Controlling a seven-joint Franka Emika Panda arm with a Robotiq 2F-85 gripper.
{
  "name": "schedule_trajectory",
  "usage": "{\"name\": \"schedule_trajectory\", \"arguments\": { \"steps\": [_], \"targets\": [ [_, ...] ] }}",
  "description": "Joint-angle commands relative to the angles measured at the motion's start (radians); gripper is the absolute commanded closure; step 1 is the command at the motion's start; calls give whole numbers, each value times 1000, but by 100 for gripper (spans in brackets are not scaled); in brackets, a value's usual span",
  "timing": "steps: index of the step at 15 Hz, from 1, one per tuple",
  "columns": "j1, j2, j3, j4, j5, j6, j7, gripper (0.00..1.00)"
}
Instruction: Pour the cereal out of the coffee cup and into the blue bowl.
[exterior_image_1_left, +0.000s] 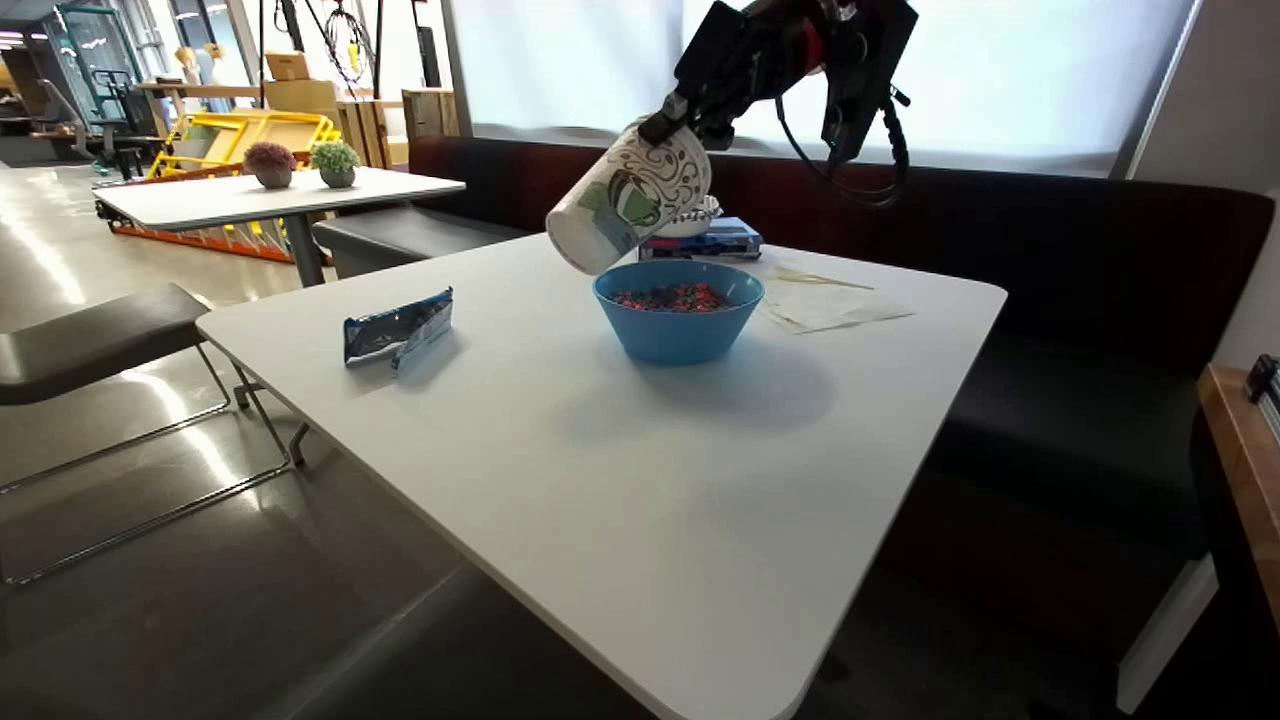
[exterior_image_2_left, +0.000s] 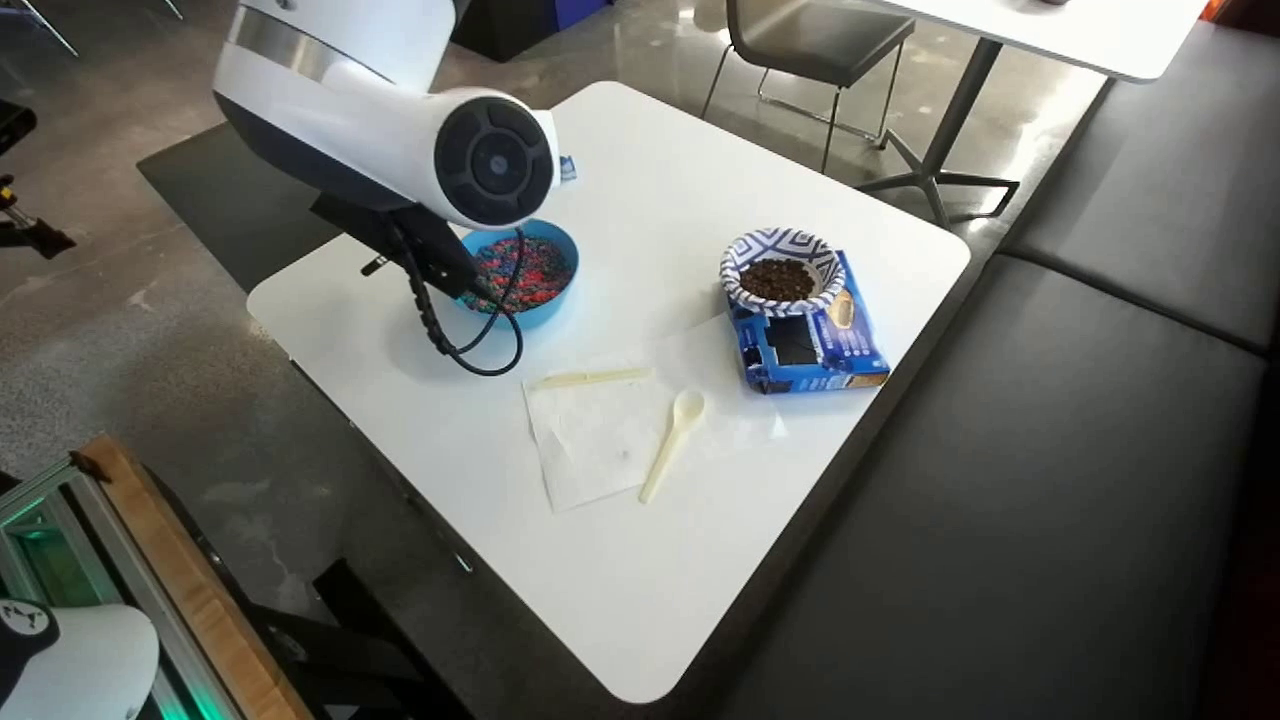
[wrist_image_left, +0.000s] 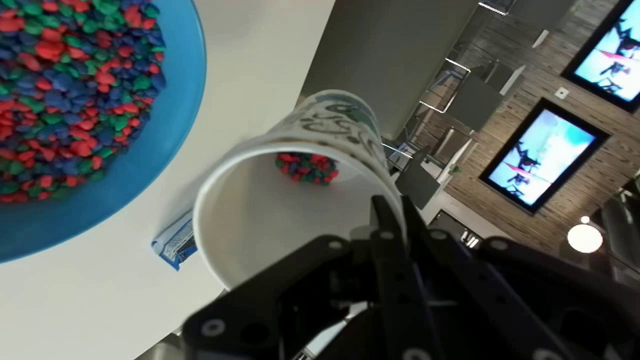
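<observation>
The blue bowl (exterior_image_1_left: 680, 340) stands on the white table and also shows in an exterior view (exterior_image_2_left: 562, 300) and the wrist view (wrist_image_left: 185, 75). It holds a heap of red, green and blue cereal (wrist_image_left: 75, 100). The white patterned coffee cup (exterior_image_1_left: 635, 195) is tilted above the table, beside and above the bowl, mouth higher than base. A small heap of cereal (wrist_image_left: 310, 167) lies deep inside the cup (wrist_image_left: 285, 215). My gripper (wrist_image_left: 392, 200) is shut on the cup's rim, one finger inside and one outside. An exterior view hides the cup and fingers behind the arm.
A patterned bowl (exterior_image_2_left: 790, 242) with brown pieces sits on a blue box (exterior_image_2_left: 820, 383). A napkin (exterior_image_2_left: 590, 470), a spoon (exterior_image_2_left: 675, 440) and another pale utensil (exterior_image_2_left: 590, 378) lie near the bowl. A blue wrapper (exterior_image_1_left: 400, 325) lies on the table's other side.
</observation>
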Motion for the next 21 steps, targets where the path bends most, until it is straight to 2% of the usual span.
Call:
{"name": "schedule_trajectory", "arguments": {
  "steps": [1,10,16,21],
  "targets": [
    [-3,77,-36,26,88,-114,-70,99],
    [-42,218,-96,73,288,-350,-114,99],
    [-50,274,-112,100,348,-513,-107,99],
    [-46,314,-116,117,389,-573,-107,99]
  ]
}}
